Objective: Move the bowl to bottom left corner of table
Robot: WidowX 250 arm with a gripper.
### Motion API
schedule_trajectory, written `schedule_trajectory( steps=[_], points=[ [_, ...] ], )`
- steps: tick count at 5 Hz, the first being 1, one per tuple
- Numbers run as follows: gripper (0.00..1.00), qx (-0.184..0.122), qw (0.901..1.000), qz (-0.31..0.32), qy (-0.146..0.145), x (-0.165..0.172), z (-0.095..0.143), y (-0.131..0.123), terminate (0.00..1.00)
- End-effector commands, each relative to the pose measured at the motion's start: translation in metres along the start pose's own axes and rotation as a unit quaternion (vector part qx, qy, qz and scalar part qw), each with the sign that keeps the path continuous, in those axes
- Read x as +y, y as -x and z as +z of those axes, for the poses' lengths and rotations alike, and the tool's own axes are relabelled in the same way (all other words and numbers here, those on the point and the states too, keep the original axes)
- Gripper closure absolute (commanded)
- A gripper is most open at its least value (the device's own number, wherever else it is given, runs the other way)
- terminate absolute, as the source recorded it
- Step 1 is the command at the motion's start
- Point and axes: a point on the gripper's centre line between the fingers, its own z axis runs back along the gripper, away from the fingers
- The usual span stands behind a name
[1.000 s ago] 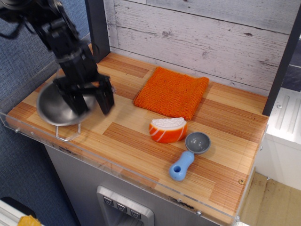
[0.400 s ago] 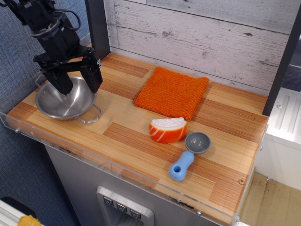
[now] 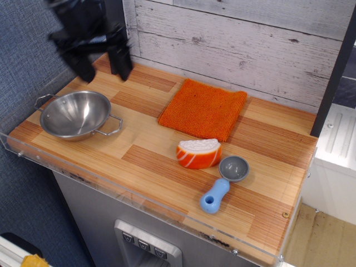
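Note:
The shiny steel bowl [image 3: 75, 114] with two wire loop handles sits upright on the wooden table [image 3: 161, 167], at its near left corner close to the acrylic rim. My black gripper [image 3: 103, 67] hangs in the air above and behind the bowl, blurred by motion. Its two fingers are spread apart and hold nothing. It is clear of the bowl.
An orange cloth [image 3: 203, 108] lies at the back middle. An orange-and-white toy sushi piece [image 3: 198, 153] and a blue-handled grey scoop [image 3: 223, 183] lie to the right of centre. A dark post [image 3: 115, 28] stands at the back left.
My gripper has let go of the bowl and risen up and back. The bowl has settled flat near the left corner with both handles showing.

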Motion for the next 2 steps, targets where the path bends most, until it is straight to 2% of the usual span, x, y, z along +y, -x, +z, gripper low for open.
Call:
schedule_trajectory(
  steps=[1,2],
  points=[
    [0.0,-0.051,0.9963,-0.062,-0.028,-0.058,0.002,-0.01,0.0],
    [0.0,-0.053,0.9923,-0.099,-0.052,-0.074,-0.017,-0.008,1.0]
  ],
)
